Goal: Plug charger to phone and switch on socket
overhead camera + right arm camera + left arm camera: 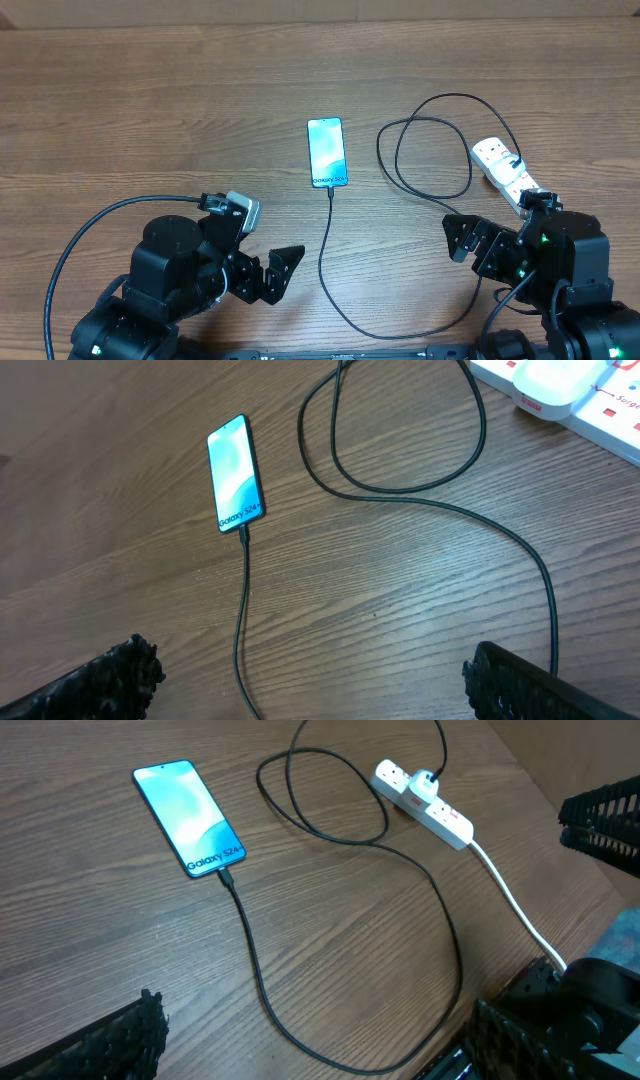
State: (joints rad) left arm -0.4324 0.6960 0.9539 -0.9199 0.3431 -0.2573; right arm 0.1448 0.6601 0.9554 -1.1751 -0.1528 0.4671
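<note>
With the charger [326, 240] already seated in the phone [327, 152], the socket [498, 163] lay just ahead and slightly right of the empty, open-jawed right gripper [472, 243], its long axis slanting toward that arm, well apart from the equally open left gripper [270, 270].

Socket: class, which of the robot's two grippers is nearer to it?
Right. In the overhead view the right gripper sits just below the socket, slightly to its left. The left gripper lies far off at lower left, beyond the charger.
</note>
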